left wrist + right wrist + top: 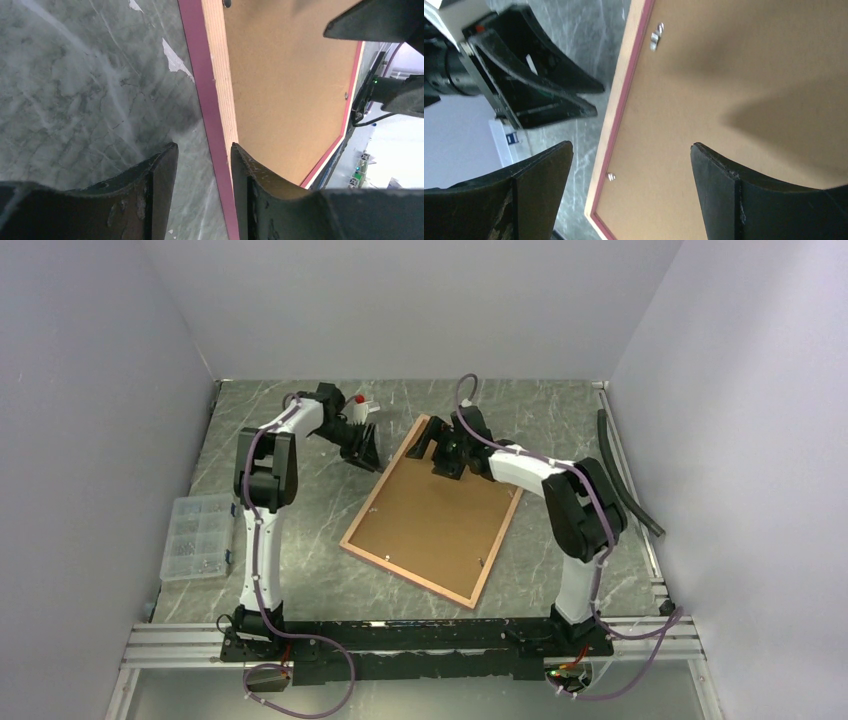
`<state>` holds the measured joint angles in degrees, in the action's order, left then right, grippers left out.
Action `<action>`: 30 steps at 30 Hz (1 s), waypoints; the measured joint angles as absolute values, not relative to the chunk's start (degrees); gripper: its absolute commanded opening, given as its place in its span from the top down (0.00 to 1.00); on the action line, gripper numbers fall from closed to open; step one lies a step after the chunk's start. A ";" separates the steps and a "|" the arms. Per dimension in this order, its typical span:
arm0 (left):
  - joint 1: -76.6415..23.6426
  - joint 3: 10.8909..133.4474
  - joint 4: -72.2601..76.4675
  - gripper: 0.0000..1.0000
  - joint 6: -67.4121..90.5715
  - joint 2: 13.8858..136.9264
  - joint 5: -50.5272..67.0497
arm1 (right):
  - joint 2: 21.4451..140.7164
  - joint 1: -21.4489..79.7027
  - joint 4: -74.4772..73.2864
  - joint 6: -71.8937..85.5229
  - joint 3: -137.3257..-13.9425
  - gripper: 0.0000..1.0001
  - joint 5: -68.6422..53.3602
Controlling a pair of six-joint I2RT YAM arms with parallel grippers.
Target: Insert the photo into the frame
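Left gripper (203, 148), mine, jaws partway apart and clamping nothing, hangs at the side of the frame (220, 75) that faces the table's far-left corner. The pink border runs through the gap, close against one finger (255, 190); I cannot tell whether they touch.

My right gripper (631, 145), jaws spread wide and empty, hovers over the frame's far corner. One finger (539, 200) is out past the rim above the table (310, 540), and the other is above the brown backing board (734, 90). Two small metal clips (656, 36) sit on the board just inside the border.

The frame lies rear side up in the middle of the table, askew, with one corner toward the far edge and the opposite one toward the near edge. A clear compartment box (200, 537) sits at the table's left edge. A black hose (625, 475) runs along the right edge.
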<state>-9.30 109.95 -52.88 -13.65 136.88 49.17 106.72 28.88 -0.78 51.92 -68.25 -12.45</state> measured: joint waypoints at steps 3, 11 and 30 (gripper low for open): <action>-9.52 110.59 -52.75 0.57 -12.58 137.62 49.60 | 110.69 28.01 0.16 51.57 -71.92 0.12 -13.21; -9.61 110.52 -51.94 0.64 -12.27 138.23 50.02 | 120.14 26.85 2.35 51.48 -79.77 0.15 -14.83; -10.63 107.20 -50.15 0.69 -11.27 138.23 54.15 | 128.57 26.96 7.53 54.13 -88.14 0.18 -18.37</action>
<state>-10.63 107.20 -50.15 -11.27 138.23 54.15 128.57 26.96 7.53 54.13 -88.14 -18.37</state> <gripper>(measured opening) 0.318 0.823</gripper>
